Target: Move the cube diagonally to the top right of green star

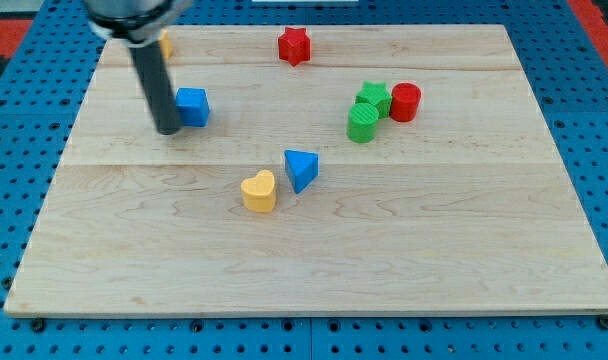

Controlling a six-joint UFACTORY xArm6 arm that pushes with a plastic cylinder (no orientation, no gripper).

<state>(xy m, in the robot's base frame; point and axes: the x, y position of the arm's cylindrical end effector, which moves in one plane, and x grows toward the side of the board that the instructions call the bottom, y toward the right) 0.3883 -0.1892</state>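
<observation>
A blue cube (193, 106) lies on the wooden board (314, 250) at the view's upper left. My tip (168, 130) rests on the board just left of the cube, touching or nearly touching its left side. The green star (374, 96) lies at the view's upper right, with a green cylinder (363, 123) just below it and a red cylinder (405, 102) at its right, all close together.
A red star (295, 45) lies near the top edge. A blue triangular block (301, 169) and a yellow heart (259, 191) lie near the middle. A yellow block (166, 44) is partly hidden behind the rod at the top left.
</observation>
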